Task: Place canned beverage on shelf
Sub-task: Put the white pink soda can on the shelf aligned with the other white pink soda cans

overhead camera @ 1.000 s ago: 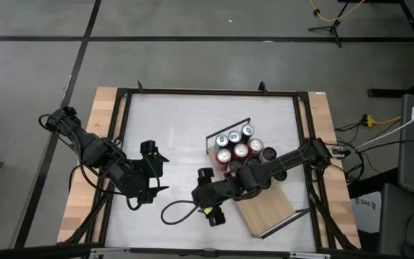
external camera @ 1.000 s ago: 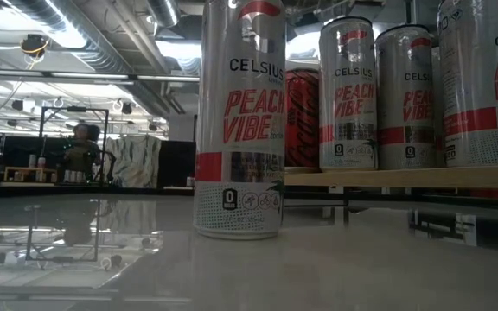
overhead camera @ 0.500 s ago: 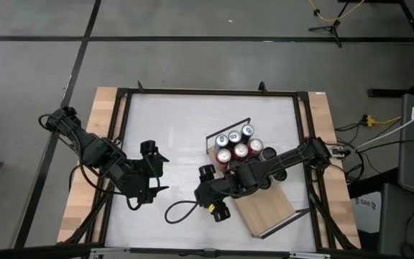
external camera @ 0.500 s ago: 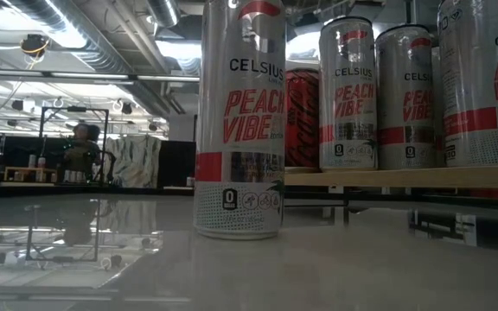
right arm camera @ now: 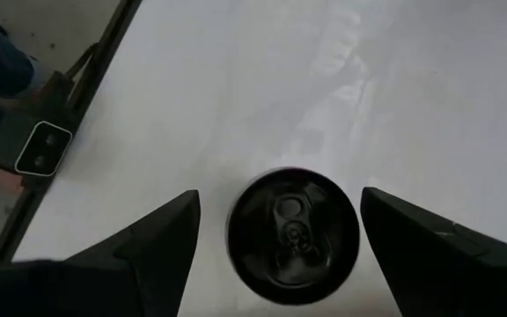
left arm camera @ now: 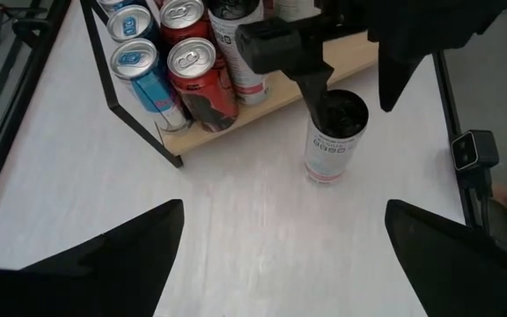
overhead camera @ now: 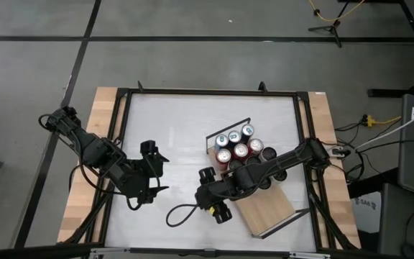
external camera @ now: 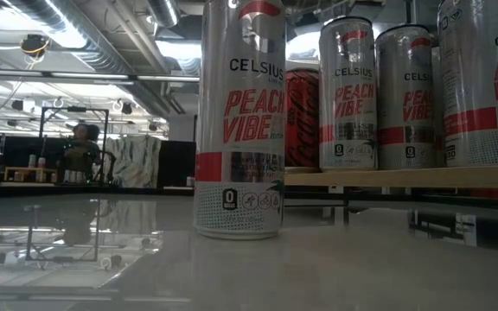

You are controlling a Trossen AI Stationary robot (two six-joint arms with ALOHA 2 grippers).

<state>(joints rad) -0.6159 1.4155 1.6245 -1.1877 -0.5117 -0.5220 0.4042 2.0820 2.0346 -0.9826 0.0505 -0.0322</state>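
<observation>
On the white table (overhead camera: 178,129) we see one silver can (right arm camera: 293,233) standing beside the shelf (overhead camera: 268,208), which holds several cans. Our right gripper (right arm camera: 280,238) hovers above it, fingers spread; the left gripper (overhead camera: 152,173) waits, released.

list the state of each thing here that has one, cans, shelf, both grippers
loose can: upright on the white table, off the shelf, between the right gripper's fingers, not gripped
right gripper: open, above that can
shelf: near end bare
shelf cans: upright, clustered at far end
left gripper: open, waiting apart
</observation>
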